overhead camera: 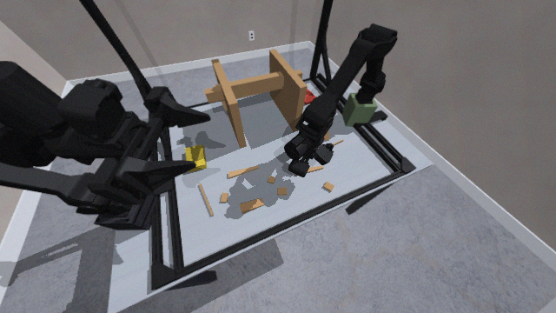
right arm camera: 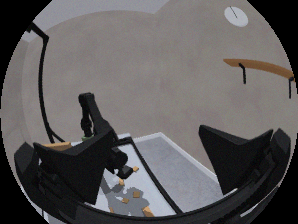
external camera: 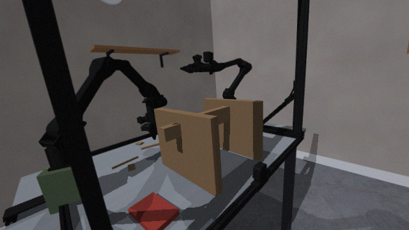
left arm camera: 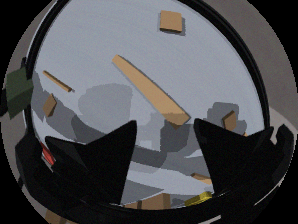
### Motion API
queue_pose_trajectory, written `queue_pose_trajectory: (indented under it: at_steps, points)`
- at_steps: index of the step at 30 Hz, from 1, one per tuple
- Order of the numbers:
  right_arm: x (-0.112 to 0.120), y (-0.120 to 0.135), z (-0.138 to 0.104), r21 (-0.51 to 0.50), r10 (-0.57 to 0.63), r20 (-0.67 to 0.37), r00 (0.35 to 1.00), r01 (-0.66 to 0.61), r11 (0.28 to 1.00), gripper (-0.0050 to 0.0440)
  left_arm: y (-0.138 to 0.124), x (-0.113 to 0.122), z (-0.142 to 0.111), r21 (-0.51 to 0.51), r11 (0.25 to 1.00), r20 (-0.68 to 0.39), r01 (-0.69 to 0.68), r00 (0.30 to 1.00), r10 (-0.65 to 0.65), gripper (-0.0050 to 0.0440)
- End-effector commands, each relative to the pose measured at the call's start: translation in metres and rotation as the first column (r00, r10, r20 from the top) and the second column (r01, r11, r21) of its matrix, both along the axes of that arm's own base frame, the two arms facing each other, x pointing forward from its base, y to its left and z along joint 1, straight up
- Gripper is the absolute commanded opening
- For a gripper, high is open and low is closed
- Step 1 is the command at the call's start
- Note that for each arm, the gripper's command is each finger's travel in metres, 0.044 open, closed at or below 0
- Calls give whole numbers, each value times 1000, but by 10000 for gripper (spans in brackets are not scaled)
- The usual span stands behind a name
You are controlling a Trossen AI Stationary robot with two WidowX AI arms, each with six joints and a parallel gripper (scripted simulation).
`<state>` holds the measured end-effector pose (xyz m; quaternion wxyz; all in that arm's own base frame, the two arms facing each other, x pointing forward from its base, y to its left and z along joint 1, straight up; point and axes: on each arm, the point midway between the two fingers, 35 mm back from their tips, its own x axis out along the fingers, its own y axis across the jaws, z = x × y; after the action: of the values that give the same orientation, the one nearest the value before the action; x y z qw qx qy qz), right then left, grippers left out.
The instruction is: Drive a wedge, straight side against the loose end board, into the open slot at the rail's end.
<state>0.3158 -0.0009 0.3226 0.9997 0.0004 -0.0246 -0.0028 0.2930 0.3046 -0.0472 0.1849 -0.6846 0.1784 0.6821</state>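
The wooden frame stands at the back of the table: a rail (overhead camera: 254, 85) between two end boards of about the same size (overhead camera: 287, 89). The rail's end stub (external camera: 172, 131) pokes through the near board in the exterior view. My left gripper (overhead camera: 301, 167) is low over the table, and its fingers stand apart. A long wedge (left arm camera: 149, 90) lies flat on the table with its wide end between the fingertips. The fingers are not closed on it. My right gripper (overhead camera: 195, 141) (external camera: 184, 68) is open and empty, high in the air.
Several wooden wedges and small blocks lie scattered on the table (overhead camera: 243, 171) (overhead camera: 205, 199) (overhead camera: 252, 205) (overhead camera: 328, 186). A yellow block (overhead camera: 195, 157) sits at the left, a red block (external camera: 153, 212) to the right of the frame, a green block (overhead camera: 358, 109) by the left arm. Black frame posts stand at the table's edges.
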Motion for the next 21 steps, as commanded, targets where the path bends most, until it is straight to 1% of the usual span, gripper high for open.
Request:
queue_pose_trajectory:
  at_steps: [1,3,6,8,11,15,18,21]
  points:
    - [0,1,0,-1,6,1,1000,-6,1000,440,2,2,-4,-8,976,-4,-217,976,217,280]
    - [0,1,0,-1,6,1,1000,-6,1000,440,2,2,-4,-9,939,-5,-343,939,343,280]
    - [0,1,0,-1,6,1,1000,-6,1000,440,4,3,-4,-8,857,-5,-515,857,515,280]
    - [0,1,0,-1,6,1,1000,-6,1000,440,4,3,-4,-8,857,-5,-515,857,515,280]
    - [0,1,0,-1,6,1,1000,-6,1000,440,5,4,-3,-8,778,-5,-629,778,629,280]
    - [0,1,0,-1,6,1,1000,-6,1000,440,6,5,-3,-8,710,-6,-704,710,704,280]
    - [0,1,0,-1,6,1,1000,-6,1000,440,6,5,-3,-8,692,-6,-722,692,722,280]
    - [0,1,0,-1,6,1,1000,-6,1000,440,6,5,-3,-8,690,-6,-724,690,723,280]
